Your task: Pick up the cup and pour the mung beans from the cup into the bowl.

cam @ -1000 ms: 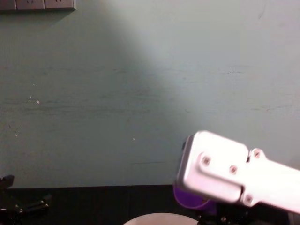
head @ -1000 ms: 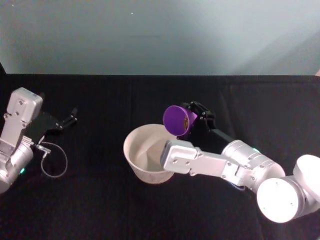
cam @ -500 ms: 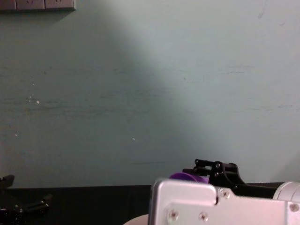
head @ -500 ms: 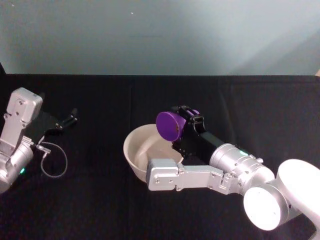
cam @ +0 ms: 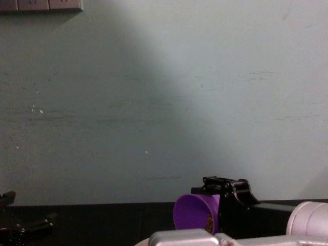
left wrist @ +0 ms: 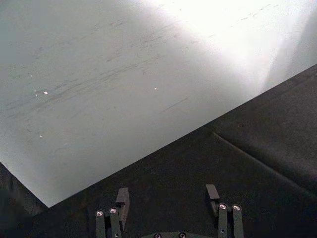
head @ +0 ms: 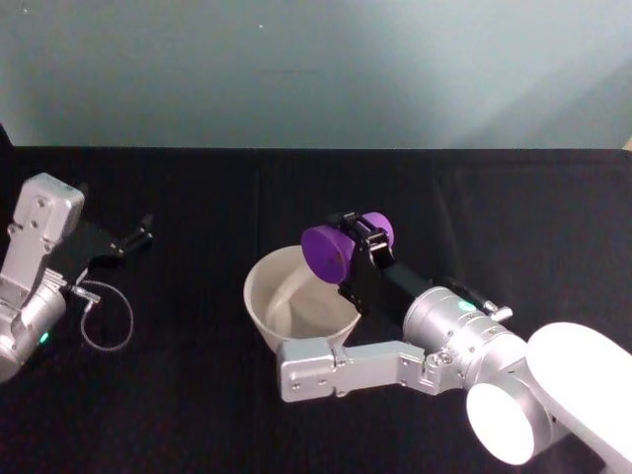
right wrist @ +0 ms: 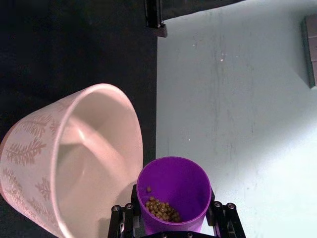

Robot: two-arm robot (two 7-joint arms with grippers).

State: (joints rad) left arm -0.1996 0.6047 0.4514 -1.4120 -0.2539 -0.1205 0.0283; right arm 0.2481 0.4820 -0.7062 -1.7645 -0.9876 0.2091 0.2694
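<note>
Cup (head: 326,253) sits tilted in right hand (head: 354,237) above bowl (head: 253,296) rim

Soft light, wall (cam: 102,102) shaded toward 10 o'clock and brighter toward 2 in chest view, washed-out glare at 1 o'clock in left wrist view, black desk (head: 197,395) swallowing shadows, bowl (head: 296,311) and cup (head: 326,252) bright against it

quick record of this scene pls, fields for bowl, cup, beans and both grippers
bowl: pale, upright on the black cloth
cup: purple, tipped toward the bowl, held above its far rim
beans: small heap low inside the cup, none seen in the bowl
right gripper: shut on the cup
left gripper: open, parked at the left over the cloth
</note>
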